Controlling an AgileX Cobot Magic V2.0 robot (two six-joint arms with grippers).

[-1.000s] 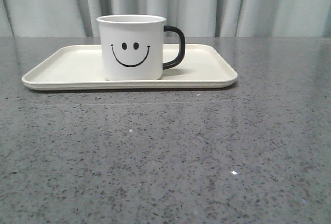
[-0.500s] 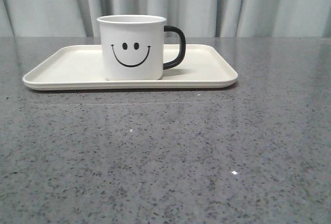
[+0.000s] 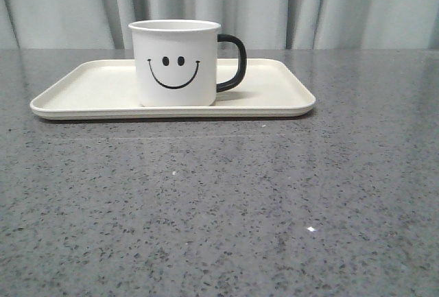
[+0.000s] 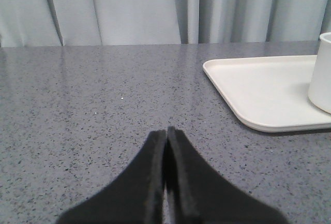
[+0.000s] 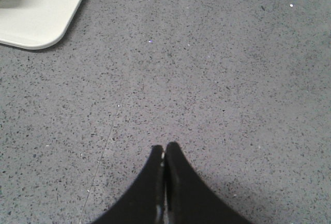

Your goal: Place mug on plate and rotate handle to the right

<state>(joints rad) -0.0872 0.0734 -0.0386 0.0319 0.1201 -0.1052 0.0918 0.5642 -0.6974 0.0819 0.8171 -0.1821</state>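
Left gripper (image 4: 166, 131) fingers pressed together over bare grey table (image 3: 219, 201), plate (image 3: 89, 88) well ahead of them, mug (image 3: 175, 64) upright on it, handle (image 3: 233, 62) pointing right, right gripper (image 5: 164, 149) likewise closed, holding nothing, clear of the plate's corner.

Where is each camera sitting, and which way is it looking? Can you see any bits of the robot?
Front view: looks forward over the grey table at the mug standing on the plate, handle to the right; no robot parts show.
Left wrist view: sits on the left arm, low, looking across the table; shows the shut left gripper.
Right wrist view: sits on the right arm, looking down at the table; shows the shut right gripper.
Shared: all three views show the plate.
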